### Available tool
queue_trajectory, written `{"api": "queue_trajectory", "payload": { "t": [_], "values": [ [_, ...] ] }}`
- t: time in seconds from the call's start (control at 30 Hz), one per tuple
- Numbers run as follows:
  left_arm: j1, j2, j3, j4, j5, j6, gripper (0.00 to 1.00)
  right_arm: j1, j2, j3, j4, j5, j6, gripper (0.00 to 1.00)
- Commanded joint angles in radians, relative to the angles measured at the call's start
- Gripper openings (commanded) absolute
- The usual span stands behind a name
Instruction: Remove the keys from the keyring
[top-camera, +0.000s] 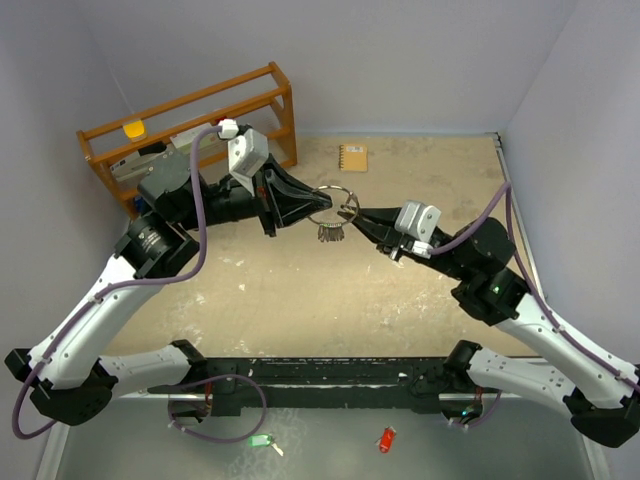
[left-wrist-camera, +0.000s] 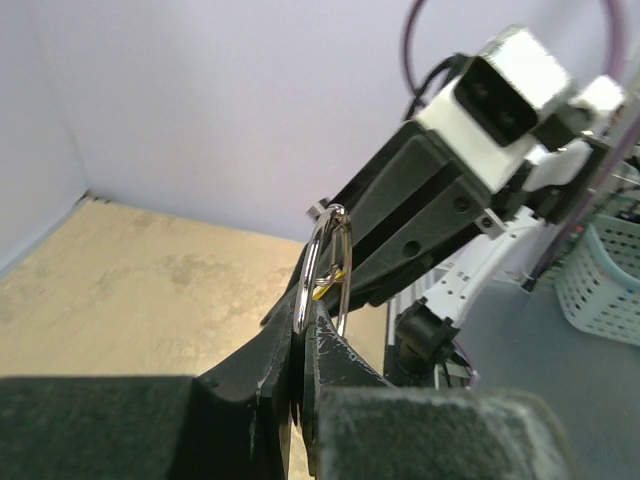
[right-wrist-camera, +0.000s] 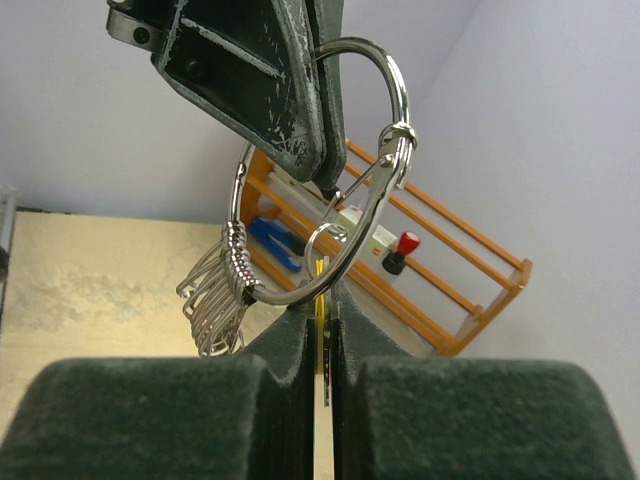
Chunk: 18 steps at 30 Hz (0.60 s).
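My left pincer was clamped on the one ring, holding it above the table so the silver wire loops, too bunched to count, hung free, while my right pincer was pinched shut on the one yellow key, seemingly to work it off.

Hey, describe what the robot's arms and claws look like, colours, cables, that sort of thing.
The left arm and right arm each have white lower links with black joints and upper sections. A purple cable loops along each, and a pale camera block sits on each wrist. The left claw and right claw are black tapering wedges; the left one's fingers show pale scratches.
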Motion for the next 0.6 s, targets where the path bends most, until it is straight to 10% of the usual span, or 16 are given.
{"api": "queue_trajectory", "payload": {
  "t": [0.0, 0.27, 0.57],
  "values": [
    [-0.003, -0.035, -0.016, -0.056, -0.268, 0.038, 0.02, -0.002, -0.017, 0.088, -0.029, 0.124, -0.052, 0.00],
    [-0.003, -0.071, -0.122, -0.011, -0.386, 0.022, 0.34, -0.003, 0.023, 0.228, -0.153, 0.393, -0.157, 0.00],
    [-0.003, -0.099, -0.269, 0.185, -0.414, 0.018, 0.41, 0.001, 0.205, 0.520, -0.387, 0.293, -0.221, 0.00]
  ]
}}
